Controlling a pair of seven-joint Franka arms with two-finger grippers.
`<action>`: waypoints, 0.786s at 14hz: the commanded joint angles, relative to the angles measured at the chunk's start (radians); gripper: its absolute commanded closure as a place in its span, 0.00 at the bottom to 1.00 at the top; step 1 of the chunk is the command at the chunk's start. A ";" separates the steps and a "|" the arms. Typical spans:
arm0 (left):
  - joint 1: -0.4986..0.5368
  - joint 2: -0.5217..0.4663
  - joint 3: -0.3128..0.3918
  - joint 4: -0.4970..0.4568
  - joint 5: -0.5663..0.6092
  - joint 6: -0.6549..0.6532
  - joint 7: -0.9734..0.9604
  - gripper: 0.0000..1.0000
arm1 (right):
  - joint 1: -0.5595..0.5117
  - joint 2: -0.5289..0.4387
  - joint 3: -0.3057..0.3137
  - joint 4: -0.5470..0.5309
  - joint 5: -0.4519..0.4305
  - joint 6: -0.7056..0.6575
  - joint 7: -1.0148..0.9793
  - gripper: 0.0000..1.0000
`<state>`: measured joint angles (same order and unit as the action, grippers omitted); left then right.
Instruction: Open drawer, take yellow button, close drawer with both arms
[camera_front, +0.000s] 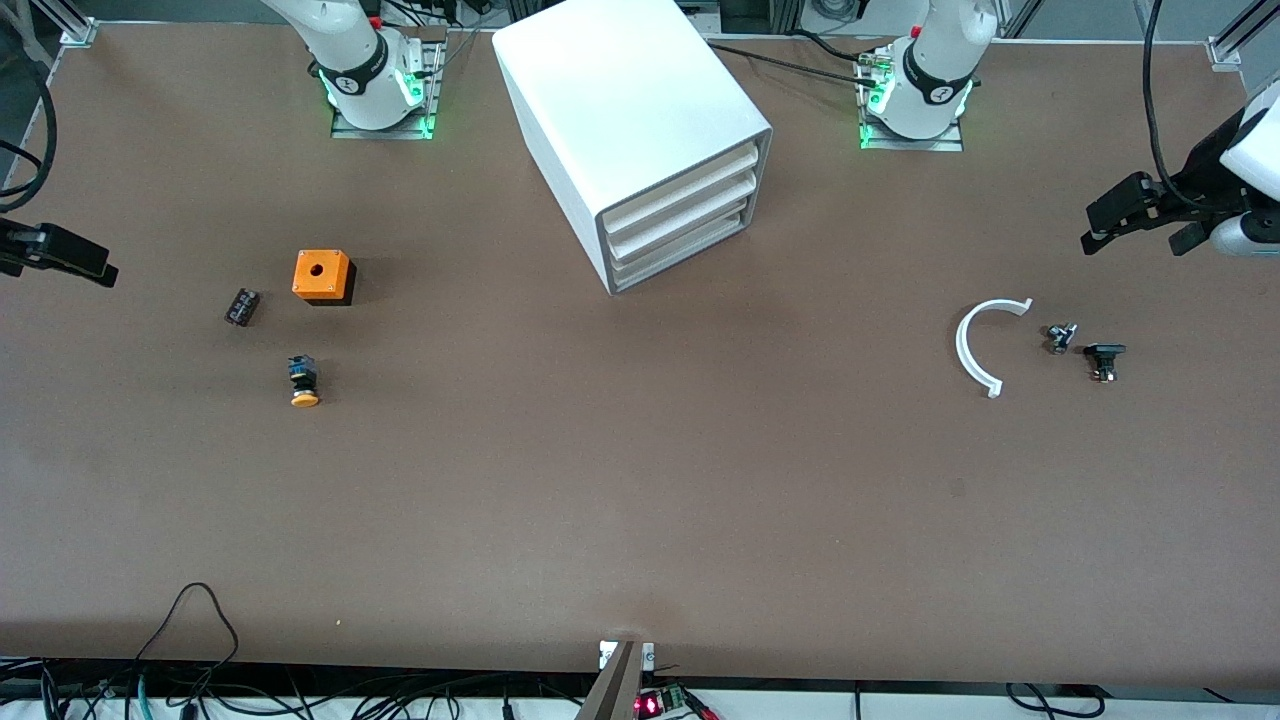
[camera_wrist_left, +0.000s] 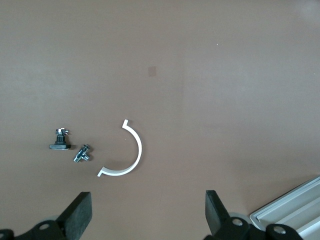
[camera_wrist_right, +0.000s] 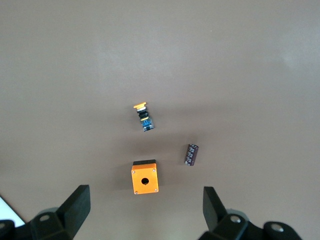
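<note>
The white cabinet (camera_front: 630, 100) stands between the two arm bases, and its top drawer (camera_front: 685, 188) is shut, like the two below it. The button (camera_front: 305, 383) lies on its side on the table toward the right arm's end; it also shows in the right wrist view (camera_wrist_right: 143, 116). My right gripper (camera_front: 70, 258) is open and empty, up over the table's edge at that end; the right wrist view shows the orange cube ahead of it. My left gripper (camera_front: 1110, 220) is open and empty over the left arm's end; the left wrist view shows a white strip and two small black parts on the table.
An orange cube with a hole (camera_front: 323, 276) and a small black ribbed block (camera_front: 241, 306) lie beside the button, farther from the front camera. A white C-shaped strip (camera_front: 985, 345) and two small black parts (camera_front: 1061, 337) (camera_front: 1104, 360) lie toward the left arm's end.
</note>
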<state>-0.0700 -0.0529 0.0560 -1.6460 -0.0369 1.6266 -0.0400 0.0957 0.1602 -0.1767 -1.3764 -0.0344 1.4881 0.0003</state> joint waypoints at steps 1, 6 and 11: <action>-0.004 0.018 0.002 0.037 0.017 -0.036 0.026 0.00 | 0.013 -0.102 -0.009 -0.125 0.013 0.036 -0.016 0.00; -0.004 0.018 -0.001 0.041 0.017 -0.044 0.026 0.00 | 0.013 -0.191 -0.009 -0.265 0.007 0.123 -0.017 0.00; -0.005 0.018 -0.004 0.041 0.017 -0.044 0.026 0.00 | 0.018 -0.166 -0.009 -0.248 0.008 0.123 -0.019 0.00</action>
<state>-0.0703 -0.0524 0.0534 -1.6419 -0.0369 1.6097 -0.0322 0.0995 -0.0042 -0.1768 -1.6124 -0.0343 1.5974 -0.0063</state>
